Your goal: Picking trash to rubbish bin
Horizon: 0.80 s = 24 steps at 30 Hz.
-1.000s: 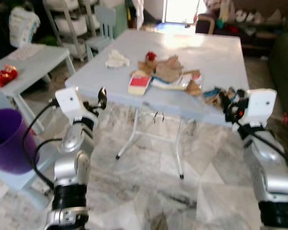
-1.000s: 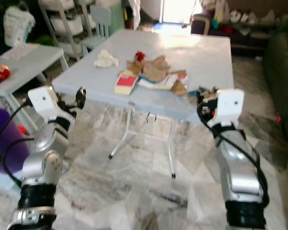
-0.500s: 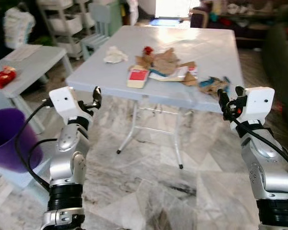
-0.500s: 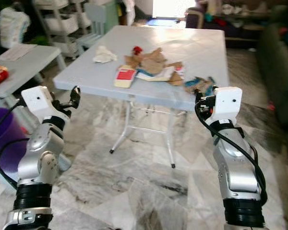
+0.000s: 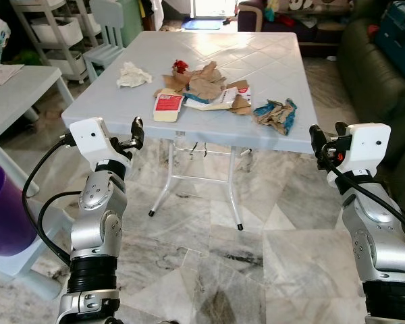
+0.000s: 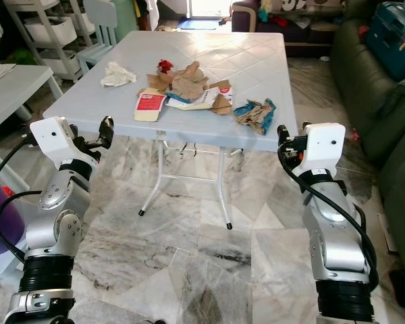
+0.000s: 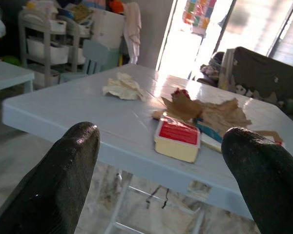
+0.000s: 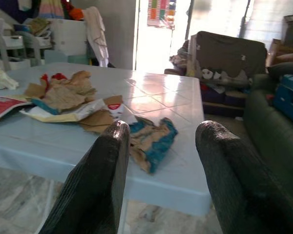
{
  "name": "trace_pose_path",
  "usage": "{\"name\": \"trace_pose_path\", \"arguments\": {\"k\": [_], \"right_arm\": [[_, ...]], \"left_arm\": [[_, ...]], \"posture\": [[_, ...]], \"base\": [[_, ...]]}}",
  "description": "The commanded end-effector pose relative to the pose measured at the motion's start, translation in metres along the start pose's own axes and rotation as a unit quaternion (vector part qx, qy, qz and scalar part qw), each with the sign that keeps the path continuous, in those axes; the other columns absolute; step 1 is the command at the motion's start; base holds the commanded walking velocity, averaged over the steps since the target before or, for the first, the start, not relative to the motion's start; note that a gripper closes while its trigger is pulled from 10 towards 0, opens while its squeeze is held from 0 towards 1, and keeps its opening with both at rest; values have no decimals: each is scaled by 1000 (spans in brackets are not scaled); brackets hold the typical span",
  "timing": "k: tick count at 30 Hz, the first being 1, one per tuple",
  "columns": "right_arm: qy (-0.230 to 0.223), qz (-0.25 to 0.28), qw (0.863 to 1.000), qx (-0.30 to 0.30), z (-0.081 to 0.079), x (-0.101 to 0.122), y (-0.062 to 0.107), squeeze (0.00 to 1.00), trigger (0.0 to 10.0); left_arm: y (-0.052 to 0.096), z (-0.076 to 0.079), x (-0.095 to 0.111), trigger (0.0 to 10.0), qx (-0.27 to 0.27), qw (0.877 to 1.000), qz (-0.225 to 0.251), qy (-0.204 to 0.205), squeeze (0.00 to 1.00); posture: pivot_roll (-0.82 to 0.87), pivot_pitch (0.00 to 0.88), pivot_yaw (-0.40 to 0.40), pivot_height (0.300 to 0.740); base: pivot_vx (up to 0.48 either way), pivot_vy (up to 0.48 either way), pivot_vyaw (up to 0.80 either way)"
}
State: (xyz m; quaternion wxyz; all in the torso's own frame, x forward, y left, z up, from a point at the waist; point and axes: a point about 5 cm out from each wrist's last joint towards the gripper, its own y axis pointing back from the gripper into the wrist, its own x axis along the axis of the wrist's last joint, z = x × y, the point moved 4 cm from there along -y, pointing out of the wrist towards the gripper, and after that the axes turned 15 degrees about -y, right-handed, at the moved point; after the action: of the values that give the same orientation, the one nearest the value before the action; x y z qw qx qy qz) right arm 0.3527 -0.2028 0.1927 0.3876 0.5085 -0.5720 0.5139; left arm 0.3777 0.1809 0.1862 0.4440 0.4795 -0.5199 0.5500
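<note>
Both pincers hung open and empty just short of the surface [image 5: 108, 111] edge, left pincer [image 5: 136, 131] near the red-and-cream box [image 5: 167, 106], right pincer [image 5: 327, 142] near the blue-brown wrapper [image 5: 275, 113], brown paper scraps [image 5: 206, 79] and white wad [image 5: 131, 74] farther back.
</note>
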Motion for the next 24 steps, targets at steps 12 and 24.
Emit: {"name": "trace_pose_path", "arguments": {"k": [12, 24], "right_arm": [[4, 5, 1000, 20, -10, 5, -4, 0, 10000], [8, 8, 999, 42, -21, 4, -5, 1000, 10000]], "left_arm": [[1, -2, 2, 10000, -4, 1000, 8, -11, 0], [5, 9, -1, 10000, -19, 999, 10, -26, 0]], "posture": [[-47, 55, 10, 740], [-46, 52, 11, 740]], "base": [[475, 0, 0], [480, 0, 0]]}}
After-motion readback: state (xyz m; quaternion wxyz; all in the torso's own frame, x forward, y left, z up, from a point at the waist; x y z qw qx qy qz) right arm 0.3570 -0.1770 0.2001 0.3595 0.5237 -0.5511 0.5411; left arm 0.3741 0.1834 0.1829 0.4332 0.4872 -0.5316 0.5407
